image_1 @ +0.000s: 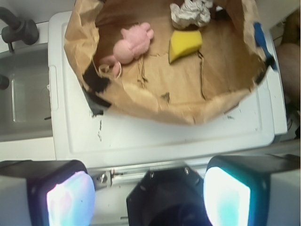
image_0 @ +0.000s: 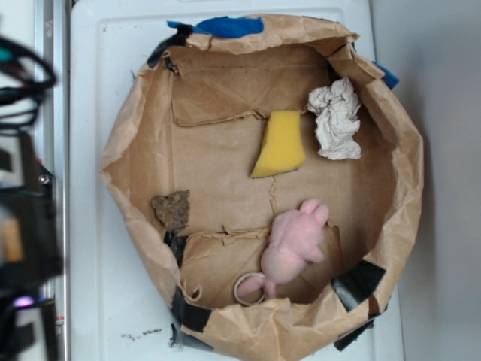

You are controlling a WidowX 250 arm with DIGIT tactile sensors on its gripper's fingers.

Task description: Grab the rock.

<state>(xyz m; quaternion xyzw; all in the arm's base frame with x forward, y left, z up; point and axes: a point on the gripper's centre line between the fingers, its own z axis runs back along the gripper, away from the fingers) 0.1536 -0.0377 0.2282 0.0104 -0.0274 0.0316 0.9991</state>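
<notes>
the paper bag's [image_0: 135, 226] tall crumpled wall was the main hazard: it could snag a descending gripper [image_1: 149, 197], whose jaws stood wide apart, grasping nothing, outside the bag. the rock [image_0: 172, 209] lay just beside that wall, mostly hidden from the wrist view.

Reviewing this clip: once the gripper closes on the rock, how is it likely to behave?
The rock looks rough and speckled, so probably not slippery, though it may crumble. Its lumpy, irregular shape suggests it could twist between the fingers rather than roll. It sits near the paper wall, possibly crowding one finger.
</notes>
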